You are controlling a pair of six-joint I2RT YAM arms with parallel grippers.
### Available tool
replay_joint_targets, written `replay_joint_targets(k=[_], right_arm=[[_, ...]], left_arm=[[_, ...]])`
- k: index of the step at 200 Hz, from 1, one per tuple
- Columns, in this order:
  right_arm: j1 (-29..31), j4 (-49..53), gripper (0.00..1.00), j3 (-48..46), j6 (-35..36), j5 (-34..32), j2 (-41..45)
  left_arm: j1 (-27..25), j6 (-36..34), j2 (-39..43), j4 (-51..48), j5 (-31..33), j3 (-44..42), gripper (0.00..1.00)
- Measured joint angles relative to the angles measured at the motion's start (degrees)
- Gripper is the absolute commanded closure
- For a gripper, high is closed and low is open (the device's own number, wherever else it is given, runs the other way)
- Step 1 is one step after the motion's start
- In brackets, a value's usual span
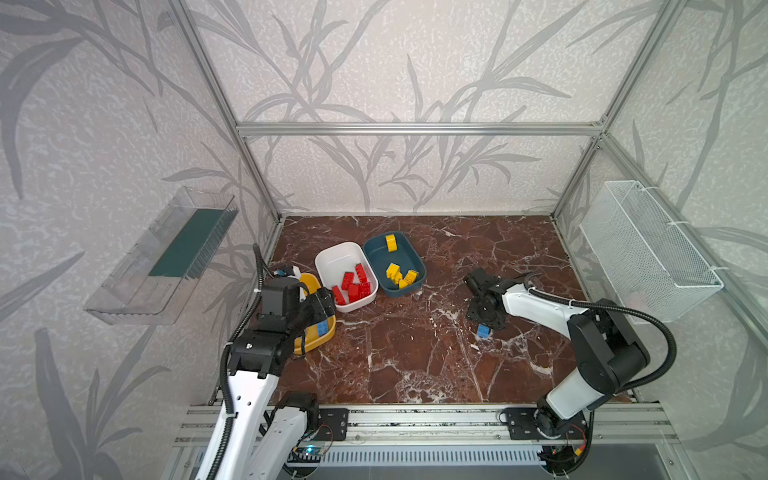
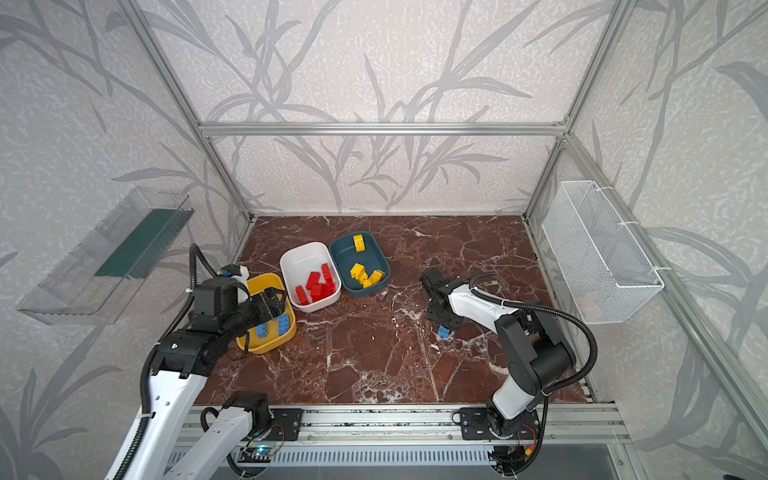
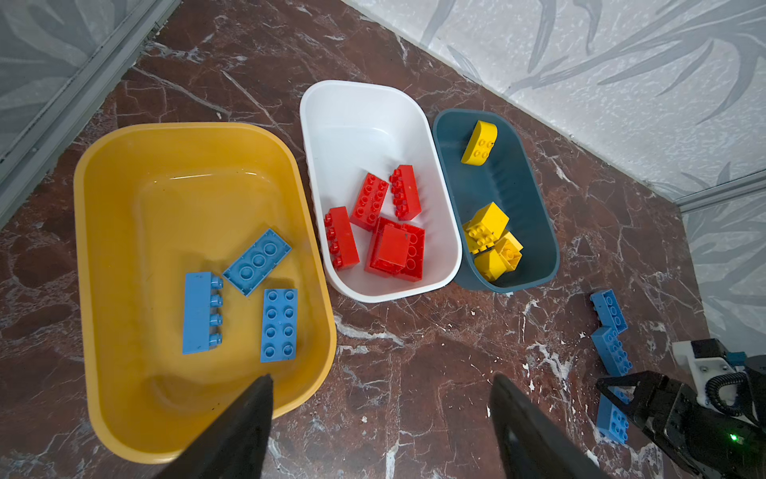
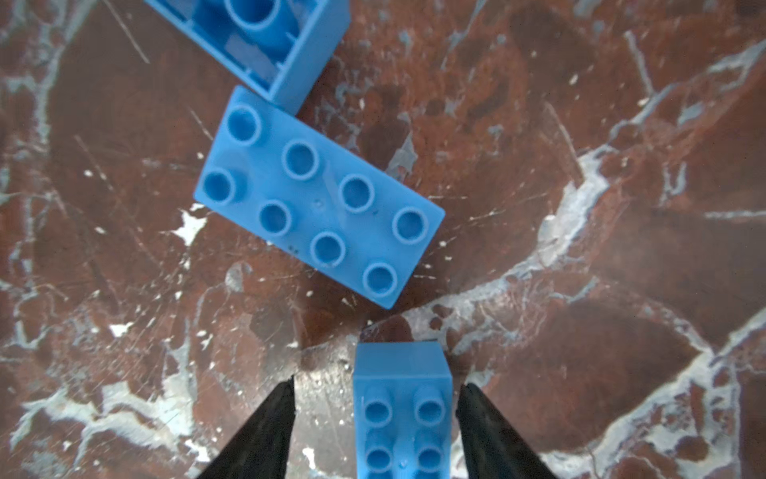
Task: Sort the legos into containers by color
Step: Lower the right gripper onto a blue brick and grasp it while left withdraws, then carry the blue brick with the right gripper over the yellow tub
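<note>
In both top views, three glossy round-cornered tubs are sitting side by side on the veined red-brown marble tabletop. The mustard tub is at the left, the white tub in the middle and the teal tub on the right. Red bricks are lying in the white tub and yellow bricks in the teal one. One of the loose blue bricks is showing on the marble, well apart from the tubs.

In the left wrist view, the left gripper is hovering with its matte black tapered fingers spread wide and nothing between them. Three sorted blue bricks are resting in the mustard tub: one studs up, one on its side, one flipped to show round hollow sockets. Three loose blue ones are lying in a rough row on bare marble.

In the right wrist view, the right gripper is straddling a short blue brick with four studs showing. One finger is sitting right against its smooth side wall, while marble is showing in the gap at the other, so the jaws are standing apart and not clamped. An eight-stud blue brick is lying studs up, its corner meeting an overturned blue brick with a hollow underside.
</note>
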State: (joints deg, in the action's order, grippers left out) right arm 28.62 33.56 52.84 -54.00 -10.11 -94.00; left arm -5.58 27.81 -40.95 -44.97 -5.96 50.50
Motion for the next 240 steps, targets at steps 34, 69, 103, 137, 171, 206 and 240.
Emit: replay_joint_targets(k=[34, 69, 103, 137, 171, 206, 240], right_arm=[[-0.1, 0.0, 0.52, 0.0, 0.2, 1.4, -0.6], [-0.1, -0.3, 0.65, 0.0, 0.8, 2.7, -1.0], [-0.1, -0.3, 0.73, 0.0, 1.4, 3.1, -1.0], [-0.1, -1.1, 0.73, 0.1, 5.3, 7.3, -0.1], [1.0, -2.6, 0.73, 1.7, 9.9, 15.0, 2.1], [8.1, -3.7, 0.73, 10.8, 13.2, 20.7, 1.8], [16.9, -5.5, 0.73, 25.9, 14.7, 24.5, -4.4]], left_arm=[[0.0, 0.0, 0.0, 0.0, -0.2, 0.0, 0.18], [0.0, 0.0, 0.0, 0.0, -0.2, 0.0, 0.18], [0.0, 0.0, 0.0, 0.2, -0.2, 0.0, 0.18], [0.0, -0.3, -0.2, 0.1, 0.2, 0.2, 0.18], [0.0, -0.2, -0.3, -1.0, 1.2, 4.3, 0.18], [0.0, 0.9, 0.8, -1.0, 1.9, 11.6, 0.18], [0.0, 1.8, 0.7, -1.2, 2.4, 19.1, 0.18]])
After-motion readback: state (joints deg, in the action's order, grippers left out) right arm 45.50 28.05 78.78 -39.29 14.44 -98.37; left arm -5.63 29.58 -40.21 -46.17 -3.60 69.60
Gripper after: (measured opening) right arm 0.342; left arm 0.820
